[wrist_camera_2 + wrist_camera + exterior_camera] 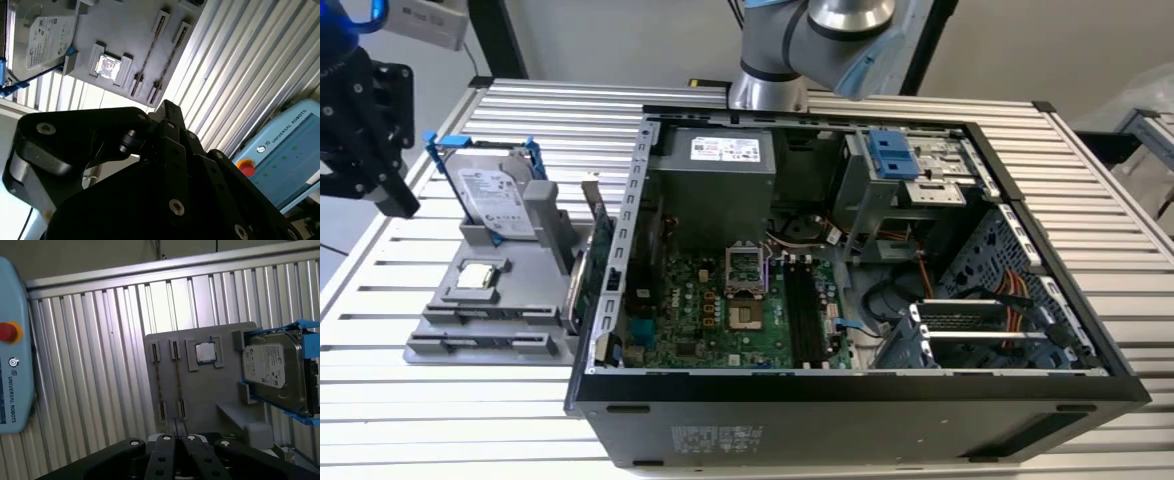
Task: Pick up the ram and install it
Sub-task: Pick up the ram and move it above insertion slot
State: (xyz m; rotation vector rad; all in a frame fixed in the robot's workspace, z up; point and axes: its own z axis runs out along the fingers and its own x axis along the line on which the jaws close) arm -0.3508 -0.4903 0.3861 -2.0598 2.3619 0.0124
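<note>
Sitting on the slatted metal table [427,420], the open computer case [854,410] takes the centre of the exterior view. Its motherboard [707,310] lies flat inside, with the long black memory slots [803,310] bare at about three o'clock of the board. Outside the case, at roughly eight o'clock in the exterior view, rests a grey holder tray [520,300] with an upright hard drive [494,195] at its far end. The gripper [396,200] hangs above and beyond this tray, at about ten o'clock, touching nothing. In the first wrist view its jaws appear drawn together and empty. The ram [177,382] stands on edge in a tray slot, roughly in line with the gripper. A second stick [157,385] sits just beside it, and the small square processor chip [205,352] lies near both. The work looks to be at the approach stage of the pick, with nothing lifted or installed yet. A clean grasp would likely call for the jaws to part enough to straddle the thin edge, centred along the stick and clear of its neighbour.
</note>
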